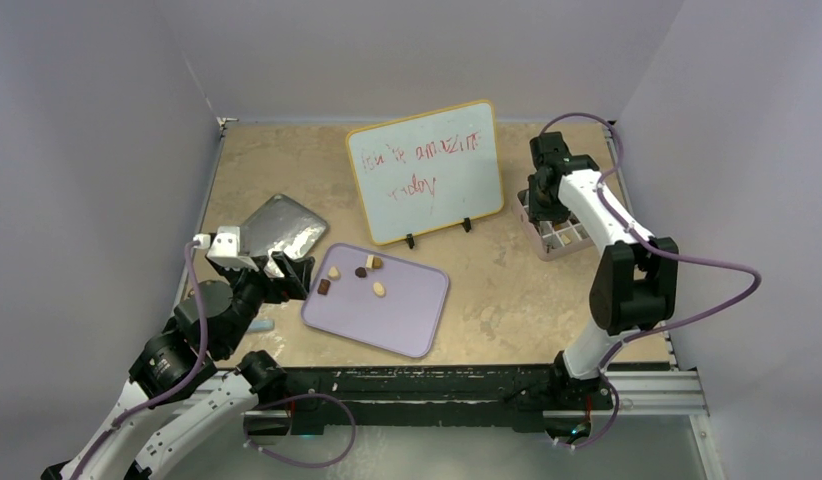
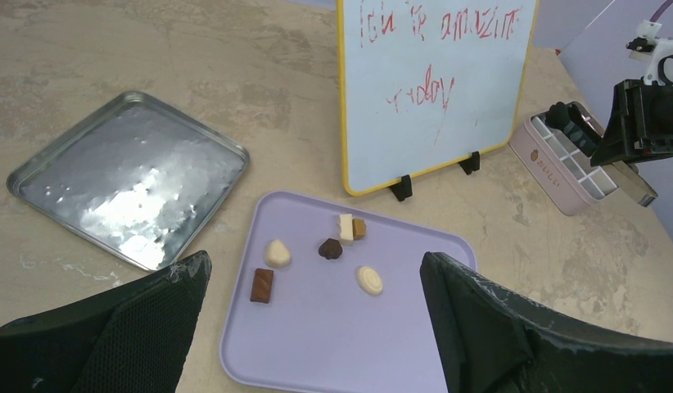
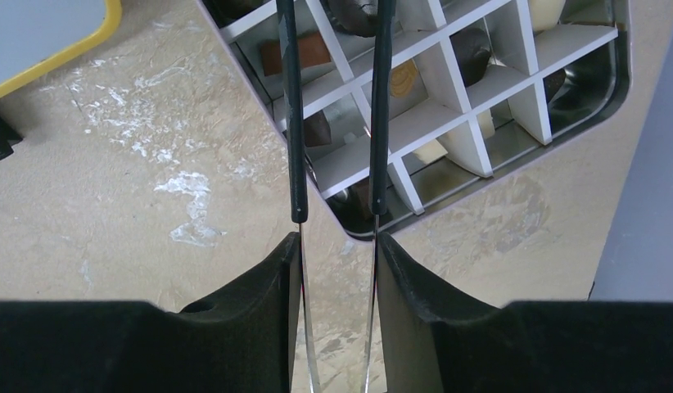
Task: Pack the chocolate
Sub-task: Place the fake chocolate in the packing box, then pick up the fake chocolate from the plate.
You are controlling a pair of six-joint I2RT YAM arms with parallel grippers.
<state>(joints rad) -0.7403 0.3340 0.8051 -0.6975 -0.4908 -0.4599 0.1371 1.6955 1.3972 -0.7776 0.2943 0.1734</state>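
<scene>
**Packing the chocolate: containers, contents and end effectors**

Top view: the lavender tray (image 1: 407,322) lies on the counter (image 1: 507,300) directly in front of the whiteboard (image 1: 427,170) and carries six loose pieces of chocolate (image 1: 361,271).

Left wrist view:
- a cream heart (image 2: 277,253);
- a dark heart (image 2: 330,248);
- a cream-and-tan pair (image 2: 350,228), touching;
- a brown bar (image 2: 262,285), its long axis pointing toward the whiteboard;
- a cream oval (image 2: 368,280), lying slantwise to that bar.

A metal tray (image 1: 280,225) sits front-left of the whiteboard. The pink gridded box (image 1: 559,245), just right of the whiteboard, holds dark, brown and cream pieces in separate cells.

The left end effector (image 2: 313,266) hovers at the left edge of the lavender tray, fingers spread wide and empty. The right end effector (image 3: 336,214) reaches into the box. Its thin blades are parallel and slightly apart, and whether they pinch a piece cannot be told.
</scene>
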